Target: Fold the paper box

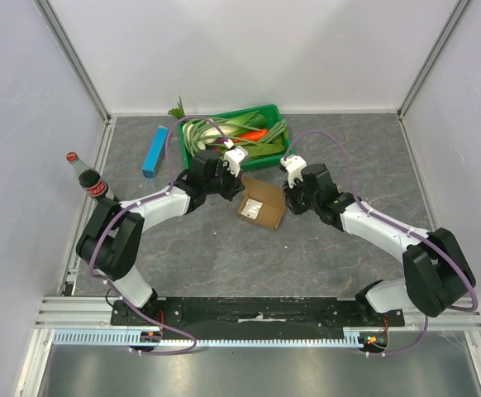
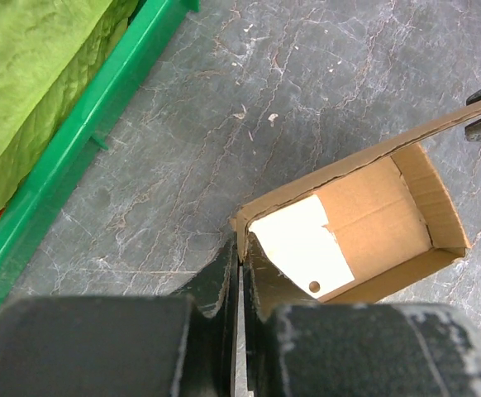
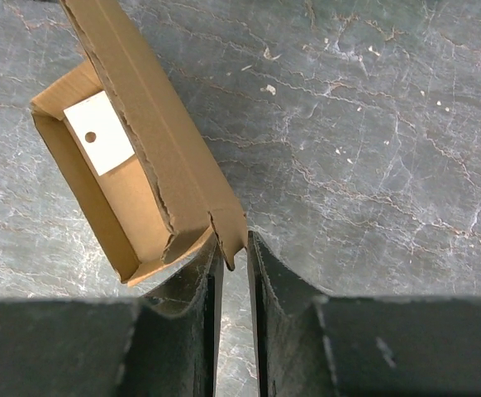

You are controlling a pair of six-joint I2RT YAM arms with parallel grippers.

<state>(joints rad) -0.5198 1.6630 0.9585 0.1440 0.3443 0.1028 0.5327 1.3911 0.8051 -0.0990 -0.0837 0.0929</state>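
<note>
- Top external view shows the paper box (image 1: 261,204) lying on the grey desk (image 1: 224,256) between the two arms, just in front of the green tray (image 1: 269,112), its open side up
- The left end effector (image 2: 240,277) has its jaws nearly together, pinching the raised lid flap at its left corner; this grip looks meant to move the flap together with the right end effector
- The right end effector (image 3: 234,263) is narrow too, its jaws closed on the corner tip of the long lid flap (image 3: 154,124), which stands up from the far wall; holding the free end gives it leverage to swing the flap over the opening
- With both arms on the flap, closing the lid appears to be the step in hand; the box is already formed but not yet shut
- Inside the box lies a white card (image 2: 302,248) with a small round hole, flat on the floor
- The tray holds leafy greens (image 1: 224,132) and something orange (image 1: 255,134)
- A slim blue box (image 1: 154,151) and a cola bottle (image 1: 88,178) sit well to the left, apart from the work
</note>
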